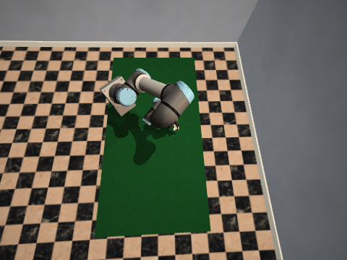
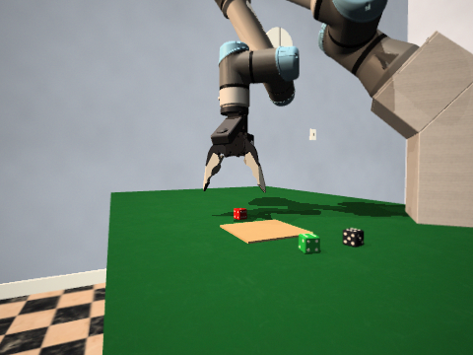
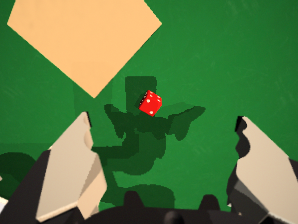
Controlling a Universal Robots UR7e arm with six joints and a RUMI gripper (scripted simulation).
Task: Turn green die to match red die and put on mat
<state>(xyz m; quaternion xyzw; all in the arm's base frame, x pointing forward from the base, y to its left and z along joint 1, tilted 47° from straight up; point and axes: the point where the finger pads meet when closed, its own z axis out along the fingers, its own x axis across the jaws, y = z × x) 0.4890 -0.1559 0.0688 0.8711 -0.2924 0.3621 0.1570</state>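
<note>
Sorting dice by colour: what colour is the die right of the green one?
Black with white pips, exterior view.
</note>
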